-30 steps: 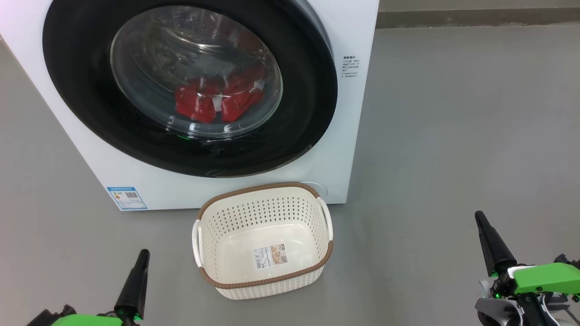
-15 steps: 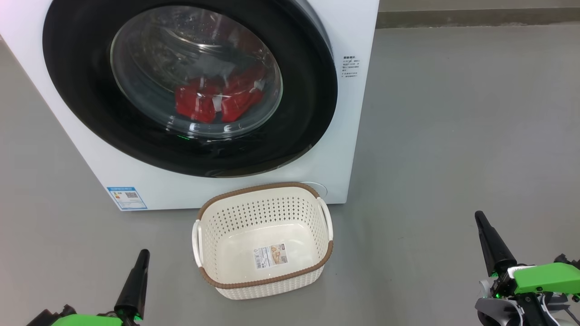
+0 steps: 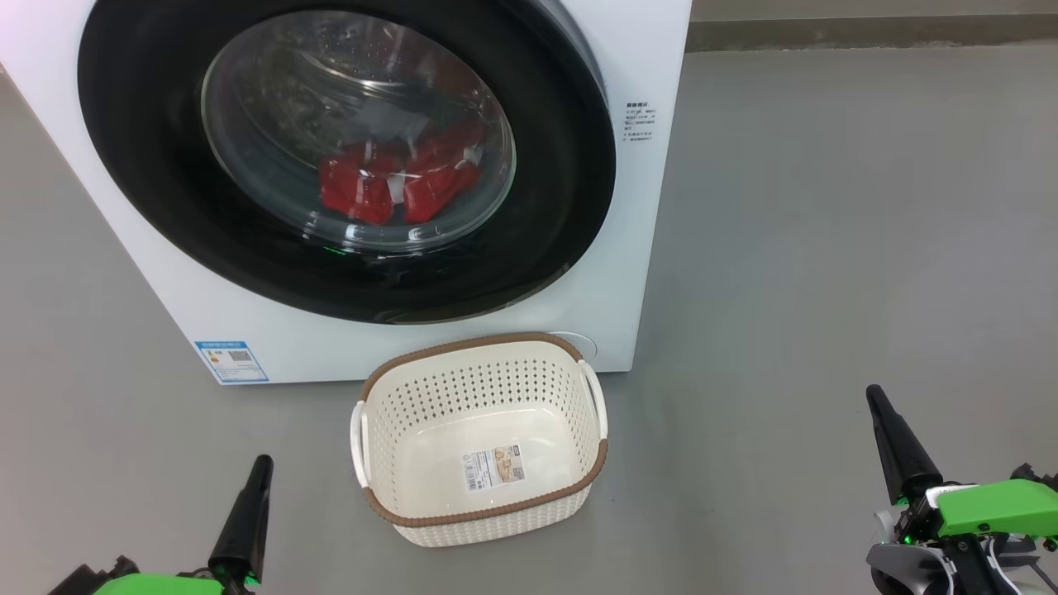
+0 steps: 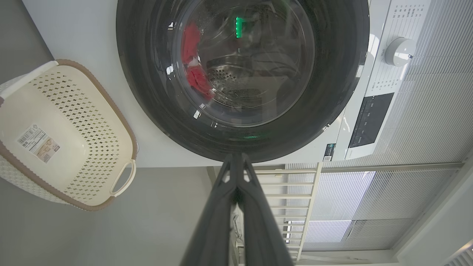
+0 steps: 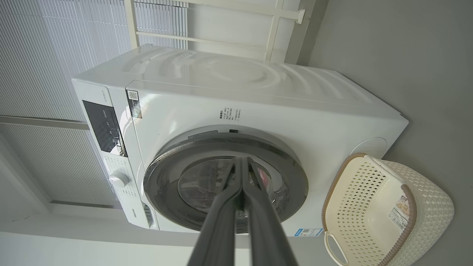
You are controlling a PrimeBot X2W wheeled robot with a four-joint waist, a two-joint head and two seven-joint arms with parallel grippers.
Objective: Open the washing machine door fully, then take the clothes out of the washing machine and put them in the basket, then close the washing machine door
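step: open door | washing machine door [image 3: 140,165] looks shut, clothes [image 3: 397,186] behind it, basket [image 3: 463,388] just near of it | left hand [image 3: 261,464], right hand [image 3: 874,395] pressed together, empty | we should hook the door's edge and swing it wide

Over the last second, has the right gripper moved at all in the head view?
No. The right gripper sits shut at the same spot, just as far to the right of the basket, which also lies unmoved before the washing machine.
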